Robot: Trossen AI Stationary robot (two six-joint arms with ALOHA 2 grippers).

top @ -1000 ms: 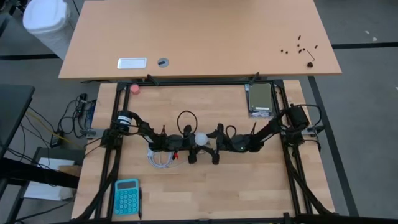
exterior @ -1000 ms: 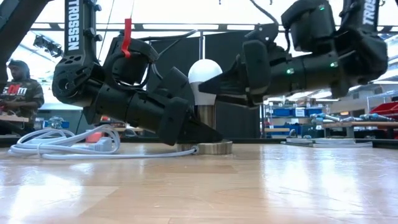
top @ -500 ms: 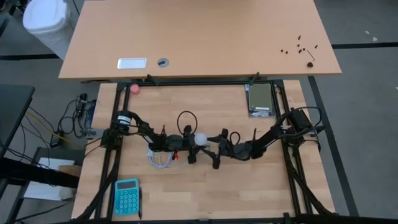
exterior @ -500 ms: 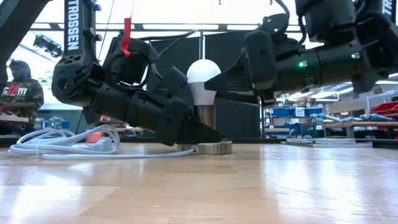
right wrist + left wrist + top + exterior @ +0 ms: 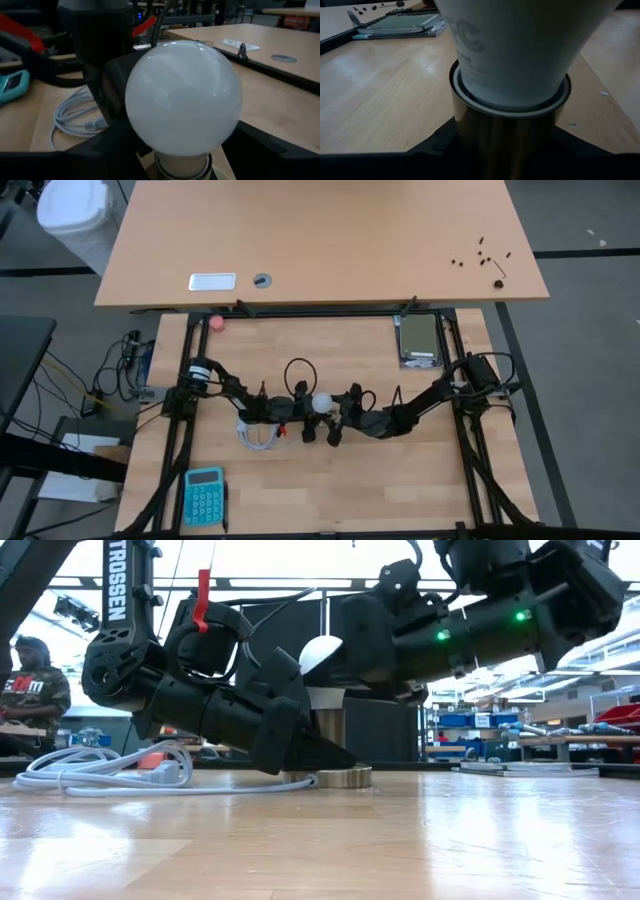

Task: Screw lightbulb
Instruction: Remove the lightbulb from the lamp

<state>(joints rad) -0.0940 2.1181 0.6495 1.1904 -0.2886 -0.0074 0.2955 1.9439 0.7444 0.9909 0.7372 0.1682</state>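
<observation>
Left gripper (image 5: pixel 300 414) clamps the socket (image 5: pixel 335 776) – right gripper (image 5: pixel 333 423) is open around the lightbulb (image 5: pixel 321 403); next, twist to seat.

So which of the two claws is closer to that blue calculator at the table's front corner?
Left. The left gripper sits beside the lightbulb, on the blue calculator's side of the table. The right gripper reaches the bulb from the opposite side, farther away.
</observation>
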